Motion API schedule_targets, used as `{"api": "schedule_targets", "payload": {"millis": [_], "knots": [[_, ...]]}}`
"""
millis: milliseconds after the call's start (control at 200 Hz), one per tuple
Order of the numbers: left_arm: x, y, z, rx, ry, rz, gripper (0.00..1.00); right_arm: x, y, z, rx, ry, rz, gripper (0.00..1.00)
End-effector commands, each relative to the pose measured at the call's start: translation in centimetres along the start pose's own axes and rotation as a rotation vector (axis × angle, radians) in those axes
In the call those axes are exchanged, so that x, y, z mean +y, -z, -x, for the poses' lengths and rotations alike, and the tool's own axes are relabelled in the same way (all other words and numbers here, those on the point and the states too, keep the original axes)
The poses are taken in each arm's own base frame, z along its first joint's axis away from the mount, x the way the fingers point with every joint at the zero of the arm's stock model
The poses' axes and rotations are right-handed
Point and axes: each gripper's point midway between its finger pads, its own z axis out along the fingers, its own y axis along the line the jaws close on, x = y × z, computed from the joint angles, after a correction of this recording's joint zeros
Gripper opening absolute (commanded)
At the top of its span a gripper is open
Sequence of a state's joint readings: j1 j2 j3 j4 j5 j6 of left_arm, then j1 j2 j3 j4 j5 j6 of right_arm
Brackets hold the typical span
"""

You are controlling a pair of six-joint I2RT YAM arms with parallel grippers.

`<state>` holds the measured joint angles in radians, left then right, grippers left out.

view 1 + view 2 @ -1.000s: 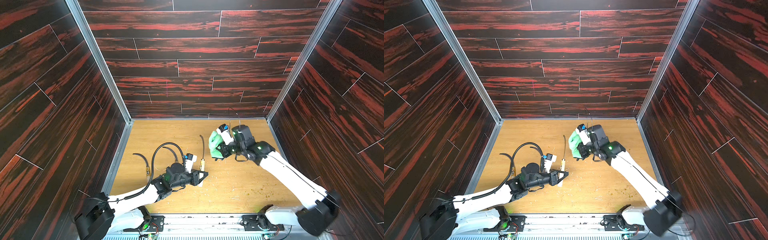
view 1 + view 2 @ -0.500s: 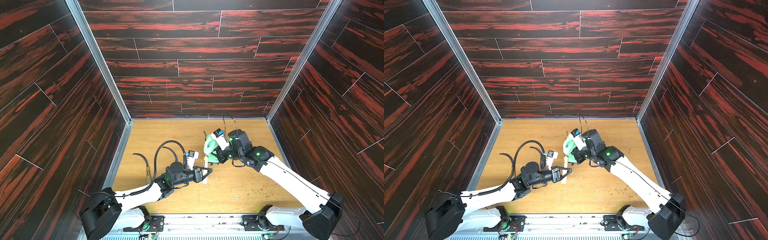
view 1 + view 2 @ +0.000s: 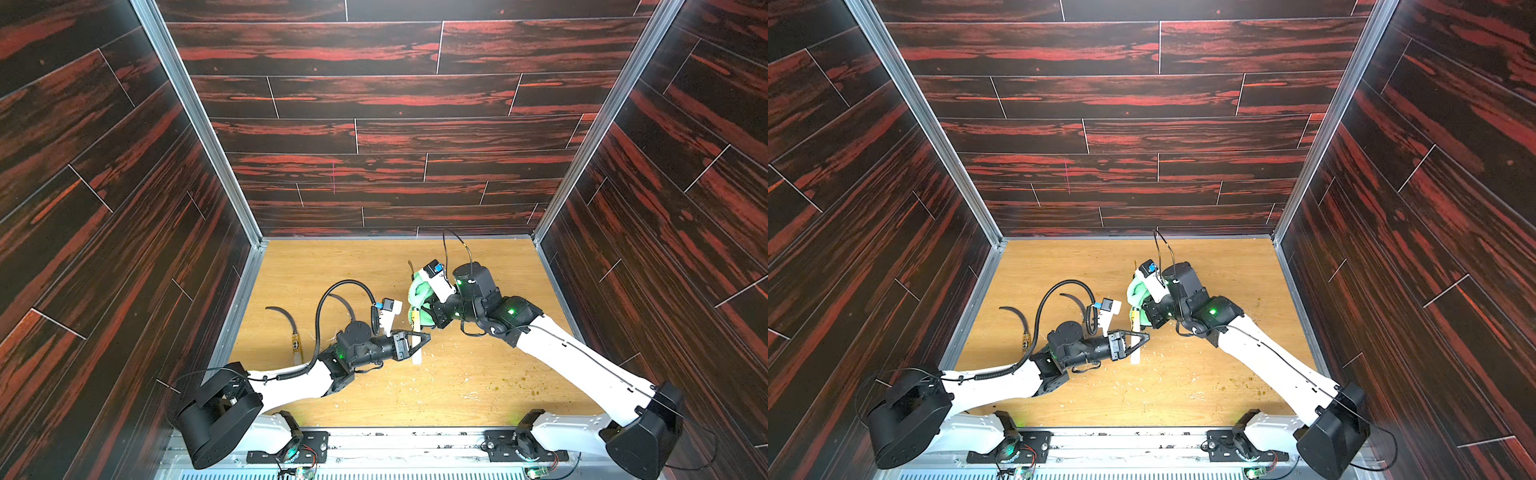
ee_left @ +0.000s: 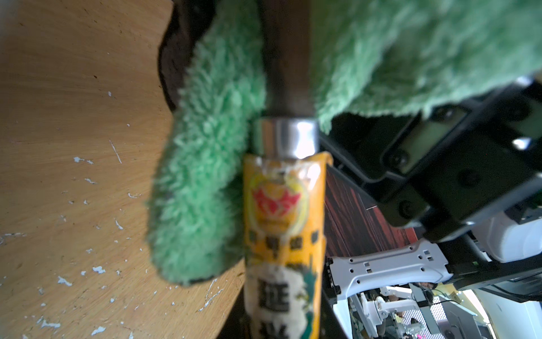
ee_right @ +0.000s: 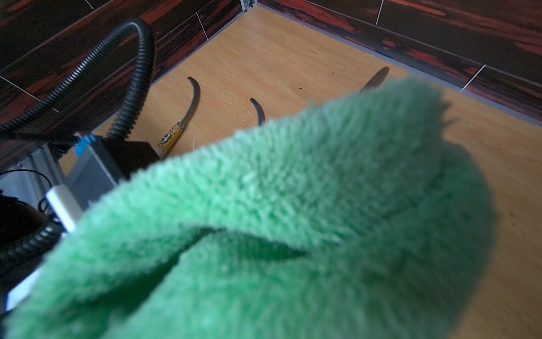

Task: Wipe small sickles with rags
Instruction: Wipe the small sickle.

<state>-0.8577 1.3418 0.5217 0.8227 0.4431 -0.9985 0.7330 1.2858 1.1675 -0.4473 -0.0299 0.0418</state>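
My left gripper (image 3: 417, 341) (image 3: 1136, 338) is shut on the pale wooden handle of a small sickle (image 3: 415, 318) (image 4: 281, 234), which it holds just above the table with the blade pointing away. The green fluffy rag (image 3: 419, 293) (image 3: 1137, 294) (image 4: 199, 190) (image 5: 293, 220) is folded round that blade just past the metal collar. My right gripper (image 3: 429, 312) is shut on the rag, which hides its fingers. Only the blade tip (image 5: 377, 79) pokes out beyond the cloth.
Another sickle (image 3: 292, 330) (image 3: 1020, 322) (image 5: 190, 102) lies on the wooden table (image 3: 478, 374) near the left wall. A third curved blade (image 3: 345, 304) (image 5: 258, 110) lies beside it, its handle behind my left arm. A black ribbed cable (image 3: 332, 291) loops over them. Pale flecks litter the front.
My right gripper carried the rag leftward from beside the sickle onto its blade. My left gripper shifted slightly right and away with the sickle, meeting it.
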Motion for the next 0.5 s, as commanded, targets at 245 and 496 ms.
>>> {"api": "schedule_targets", "payload": {"millis": [245,496], "knots": [[-2.2,-0.7,-4.9,0.262,-0.126,-0.002,0.00,1.7,-0.3,5.0,-0.106,0.076,0.066,0.00],[-1.9,-0.4,-5.8,0.291,-0.138,0.020,0.00,1.4,-0.6,5.9,-0.113,0.074,0.062,0.00]]}}
